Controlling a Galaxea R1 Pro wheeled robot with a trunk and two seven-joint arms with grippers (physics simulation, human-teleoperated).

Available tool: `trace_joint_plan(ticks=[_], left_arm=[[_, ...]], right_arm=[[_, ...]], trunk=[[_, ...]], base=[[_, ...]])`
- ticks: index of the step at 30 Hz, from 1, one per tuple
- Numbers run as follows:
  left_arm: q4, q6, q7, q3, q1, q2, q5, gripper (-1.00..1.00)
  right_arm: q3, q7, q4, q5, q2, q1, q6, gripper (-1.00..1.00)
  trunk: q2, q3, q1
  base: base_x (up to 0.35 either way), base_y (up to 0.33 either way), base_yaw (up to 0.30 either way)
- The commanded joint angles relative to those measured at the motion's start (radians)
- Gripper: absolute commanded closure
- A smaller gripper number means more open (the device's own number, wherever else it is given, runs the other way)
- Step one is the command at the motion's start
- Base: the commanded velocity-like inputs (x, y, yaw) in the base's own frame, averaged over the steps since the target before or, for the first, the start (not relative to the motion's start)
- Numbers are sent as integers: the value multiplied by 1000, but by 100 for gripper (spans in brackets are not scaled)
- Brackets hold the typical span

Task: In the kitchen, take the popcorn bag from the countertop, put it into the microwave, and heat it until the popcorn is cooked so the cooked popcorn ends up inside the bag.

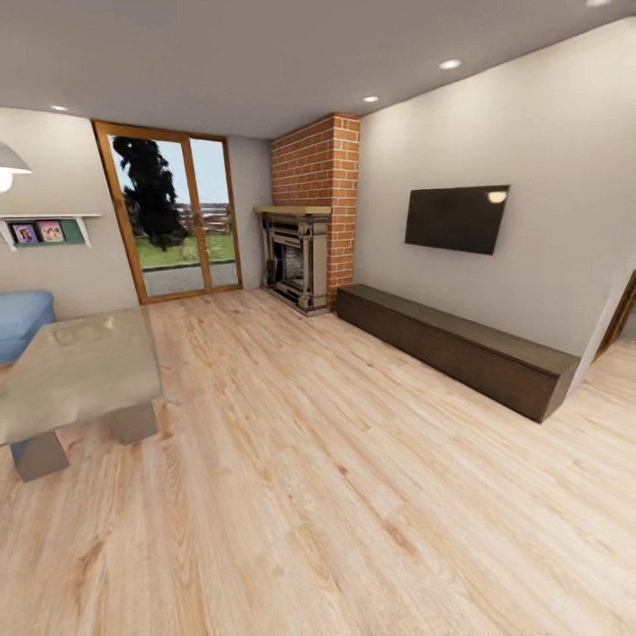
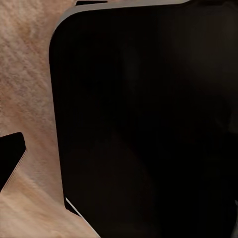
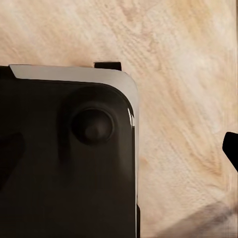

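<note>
Setting: home living room. Evidence: brick fireplace (image 1: 305,234) in corner, wall-mounted TV (image 1: 456,217) above 1 long dark low cabinet (image 1: 455,346), glass patio door (image 1: 172,212) to garden, coffee table (image 1: 75,375), blue sofa (image 1: 22,320), light wood floor (image 1: 336,495).

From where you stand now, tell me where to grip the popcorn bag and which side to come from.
No grip can be chosen yet. Ahead lie a light wooden floor, a red brick fireplace, a dark wall-mounted television, a long dark low cabinet and a grey glossy low table: a living room. Drive on to the kitchen, then judge the bag's shape and pose.
</note>
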Motion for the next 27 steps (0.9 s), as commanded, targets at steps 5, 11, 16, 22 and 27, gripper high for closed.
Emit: trace_joint_plan(ticks=[5,11,16,22,27], left_arm=[[0,-1,0,0,0,0,0,-100],[0,-1,0,0,0,0,0,-100],[0,-1,0,0,0,0,0,-100],[0,-1,0,0,0,0,0,-100],[0,-1,0,0,0,0,0,-100]], right_arm=[[-1,0,-2,-1,0,1,-1,-100],[-1,0,-2,-1,0,1,-2,-100],[-1,0,-2,-1,0,1,-2,-100],[-1,0,-2,-1,0,1,-2,-100],[-1,0,-2,-1,0,1,-2,-100]], trunk=[[0,-1,0],[0,-1,0],[0,-1,0],[0,-1,0],[0,-1,0]], base=[[0,0,-295],[0,0,-295],[0,0,-295],[0,0,-295],[0,0,-295]])
